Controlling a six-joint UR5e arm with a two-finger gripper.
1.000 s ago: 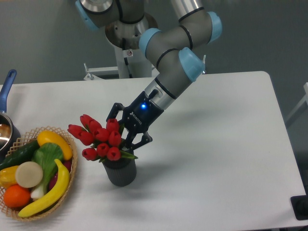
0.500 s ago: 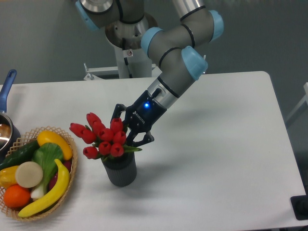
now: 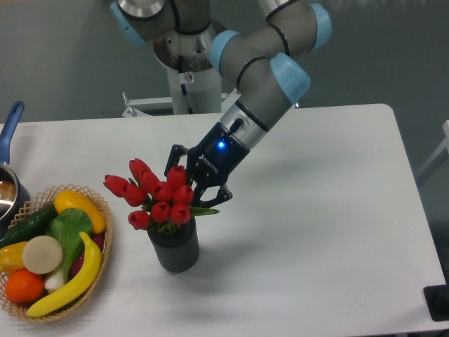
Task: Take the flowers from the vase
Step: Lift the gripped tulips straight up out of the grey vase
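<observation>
A bunch of red tulip flowers (image 3: 156, 196) with green leaves stands in a small dark grey ribbed vase (image 3: 175, 250) on the white table, left of centre. My gripper (image 3: 190, 182) reaches down from the upper right and is closed around the right side of the bunch, with one finger behind the buds and one to their right. The stems are hidden inside the vase and behind the buds. The bunch leans to the left, its lower part still inside the vase mouth.
A round wicker basket (image 3: 105, 239) of colourful fruit and vegetables sits at the front left, close to the vase. A pot with a blue handle (image 3: 10, 126) is at the left edge. The robot base (image 3: 184, 84) stands behind the table.
The gripper has moved up and slightly right with the flowers in it. The bunch has risen a little in the vase. The vase has not moved.
</observation>
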